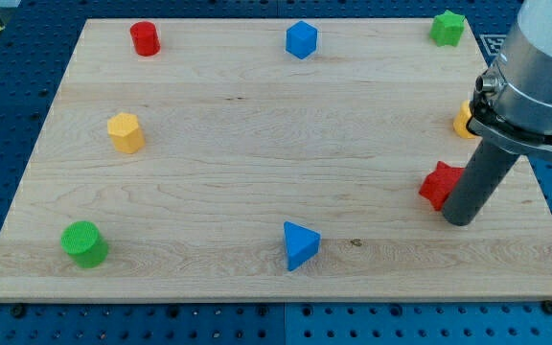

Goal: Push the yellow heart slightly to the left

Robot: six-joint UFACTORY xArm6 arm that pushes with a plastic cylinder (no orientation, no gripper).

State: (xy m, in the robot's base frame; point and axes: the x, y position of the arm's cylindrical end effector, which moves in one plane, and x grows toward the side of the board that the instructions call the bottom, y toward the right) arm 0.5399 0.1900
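A yellow block [462,123] lies near the board's right edge. The arm hides most of it, so its shape is not clear. My tip [459,221] rests on the board below it, right beside the lower right of a red block [437,184] and touching it or nearly so. The tip is well below the yellow block and apart from it.
On the wooden board [257,144] are a red cylinder [145,38] at top left, a blue block [301,39] at top middle, a green star [448,28] at top right, a yellow hexagonal block [126,132] at left, a green cylinder [84,243] at bottom left and a blue triangle [301,245] at bottom middle.
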